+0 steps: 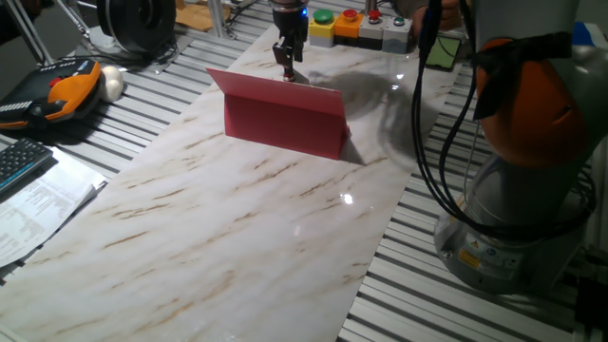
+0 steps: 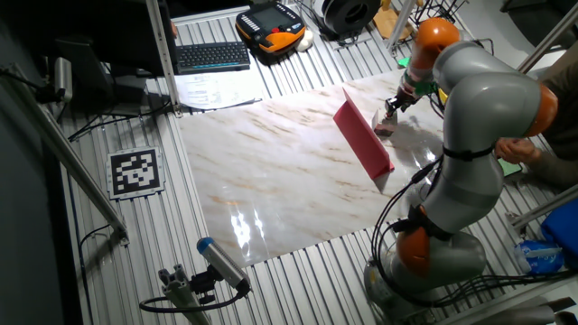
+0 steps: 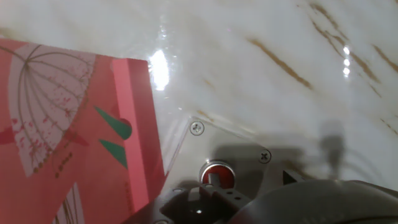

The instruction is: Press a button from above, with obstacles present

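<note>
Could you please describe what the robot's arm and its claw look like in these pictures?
The arm is built of bulky rounded silver-grey segments with bright orange bands at the joints, rising from a grey base. Black cables hang in loops alongside it. The claw is small, dark and slender, mounted under a dark wrist piece showing a blue light.

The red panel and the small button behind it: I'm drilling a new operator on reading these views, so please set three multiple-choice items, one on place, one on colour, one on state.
1. Where is the button relative to the red panel?
A. Right beside it, on the gripper's side
B. At the marble board's far corner
C. On top of it

2. What colour is the button's cap?
A. Green
B. Red
C. Yellow

3. How does the panel stand?
A. Flat on the board
B. Upright
C. Held in the gripper

Key: 1 A, the hand view shows both adjacent under the gripper; 2 B, the cap is red; 3 B, both fixed views show it standing.
</note>
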Robot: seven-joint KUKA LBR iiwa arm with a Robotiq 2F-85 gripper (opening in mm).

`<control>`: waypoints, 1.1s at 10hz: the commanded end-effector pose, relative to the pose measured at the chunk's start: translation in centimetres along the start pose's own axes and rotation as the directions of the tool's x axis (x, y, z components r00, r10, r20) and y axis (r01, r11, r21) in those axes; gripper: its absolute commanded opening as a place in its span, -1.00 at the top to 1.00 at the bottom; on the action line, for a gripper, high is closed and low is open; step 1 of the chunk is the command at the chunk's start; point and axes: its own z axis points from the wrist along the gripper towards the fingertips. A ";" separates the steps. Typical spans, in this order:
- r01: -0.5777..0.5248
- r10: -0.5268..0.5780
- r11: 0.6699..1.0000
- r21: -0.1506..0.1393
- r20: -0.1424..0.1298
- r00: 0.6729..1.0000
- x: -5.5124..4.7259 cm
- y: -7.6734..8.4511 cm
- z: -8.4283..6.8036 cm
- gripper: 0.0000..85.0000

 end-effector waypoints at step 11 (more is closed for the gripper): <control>0.014 -0.014 1.000 -0.019 0.015 1.000 0.0 -0.4 0.8 -0.20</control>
